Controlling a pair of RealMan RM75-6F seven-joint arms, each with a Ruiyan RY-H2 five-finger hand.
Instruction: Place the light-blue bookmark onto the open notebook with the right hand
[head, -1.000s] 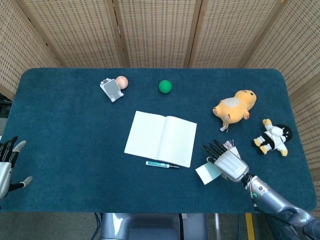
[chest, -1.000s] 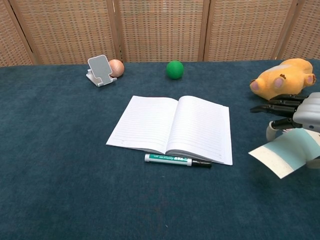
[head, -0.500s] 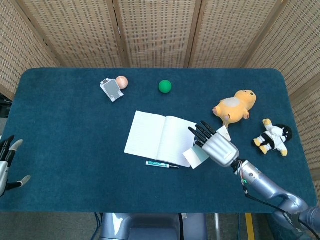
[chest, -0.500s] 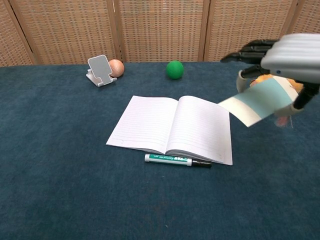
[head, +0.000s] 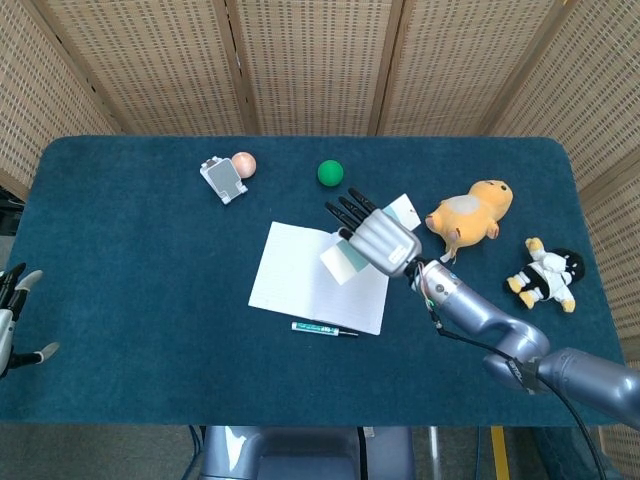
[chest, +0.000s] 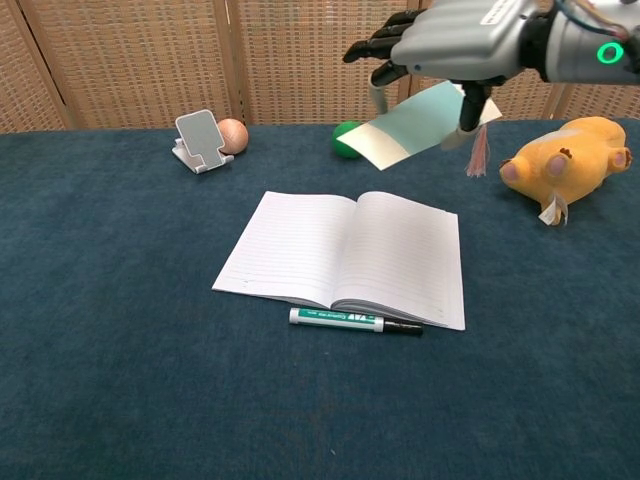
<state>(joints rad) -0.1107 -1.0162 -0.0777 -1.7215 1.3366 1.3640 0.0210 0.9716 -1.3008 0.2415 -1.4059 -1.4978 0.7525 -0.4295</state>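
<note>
Now above notebook (chest: 345, 256): bookmark (chest: 410, 127) under right robot hand (chest: 455, 38).

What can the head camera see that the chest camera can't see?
Only the head view shows the left hand, off the table's left edge with its fingers apart, and the little black-and-white doll at the right. Only the chest view shows the pink tassel hanging from the light-blue bookmark, with the bookmark lifted well above the pages. Both show the right hand holding the bookmark over the open notebook, plus the green marker, green ball, phone stand and orange plush toy.
</note>
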